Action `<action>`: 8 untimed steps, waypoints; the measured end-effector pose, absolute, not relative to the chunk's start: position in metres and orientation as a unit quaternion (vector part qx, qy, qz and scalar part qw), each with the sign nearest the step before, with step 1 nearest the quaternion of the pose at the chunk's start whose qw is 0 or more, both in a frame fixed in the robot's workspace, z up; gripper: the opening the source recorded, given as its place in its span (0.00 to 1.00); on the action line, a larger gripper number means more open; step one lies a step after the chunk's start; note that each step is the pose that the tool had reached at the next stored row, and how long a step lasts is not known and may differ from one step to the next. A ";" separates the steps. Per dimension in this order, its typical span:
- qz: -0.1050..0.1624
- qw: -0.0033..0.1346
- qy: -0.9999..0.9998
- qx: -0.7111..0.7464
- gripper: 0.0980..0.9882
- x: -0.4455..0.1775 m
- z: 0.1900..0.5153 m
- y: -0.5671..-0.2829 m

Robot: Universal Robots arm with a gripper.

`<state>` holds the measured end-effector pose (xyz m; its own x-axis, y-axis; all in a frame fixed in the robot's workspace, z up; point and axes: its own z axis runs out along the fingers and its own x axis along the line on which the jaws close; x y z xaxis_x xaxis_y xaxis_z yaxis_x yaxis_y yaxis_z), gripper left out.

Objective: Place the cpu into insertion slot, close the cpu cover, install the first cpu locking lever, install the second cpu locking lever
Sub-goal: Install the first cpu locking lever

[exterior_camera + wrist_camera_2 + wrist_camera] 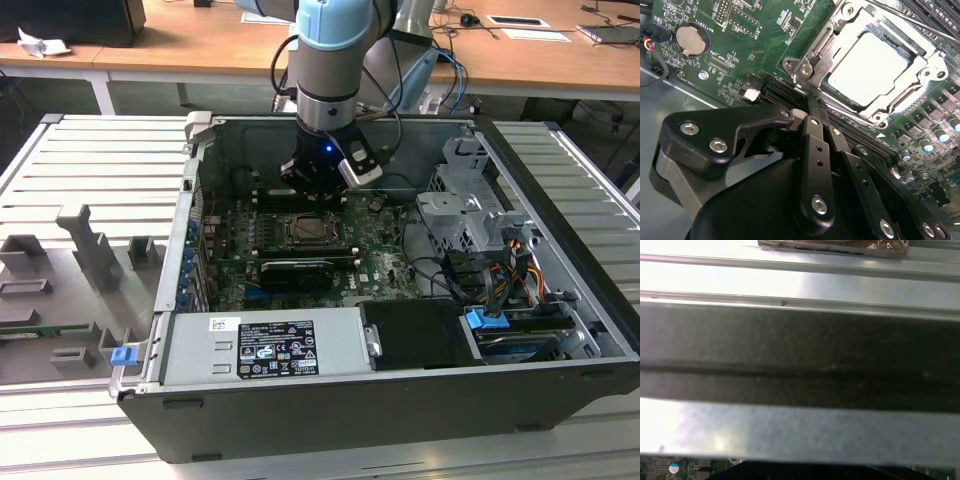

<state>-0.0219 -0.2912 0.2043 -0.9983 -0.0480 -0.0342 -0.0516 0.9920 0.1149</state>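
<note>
Inside the open computer case (560, 330) on the table (80, 200), exterior view: arm down at the far side of the green board (380, 265), claw (318, 180) just beyond the slot (303, 231), mid-board. Grey drive cage (465, 215) at the exterior view's right.

Second wrist view: cpu (867, 67) sits flat in the slot (807, 67), cover (920, 92) down around it, chip showing through the cut-out. Claw (812, 107) fingers pressed together, nothing held, tips just beside the slot's corner. Coin battery (690, 40) well apart.

First wrist view: dark case wall (800, 355), board strip (685, 467).
</note>
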 end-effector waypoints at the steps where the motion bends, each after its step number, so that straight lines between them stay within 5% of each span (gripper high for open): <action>1: 0.057 0.016 0.998 -0.025 0.01 -0.022 0.204 -0.291; 8: 0.056 0.016 0.998 -0.025 0.01 -0.022 0.201 -0.291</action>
<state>-0.0219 -0.2912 0.2011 -0.9983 -0.0480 -0.0338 -0.0515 0.9926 0.1103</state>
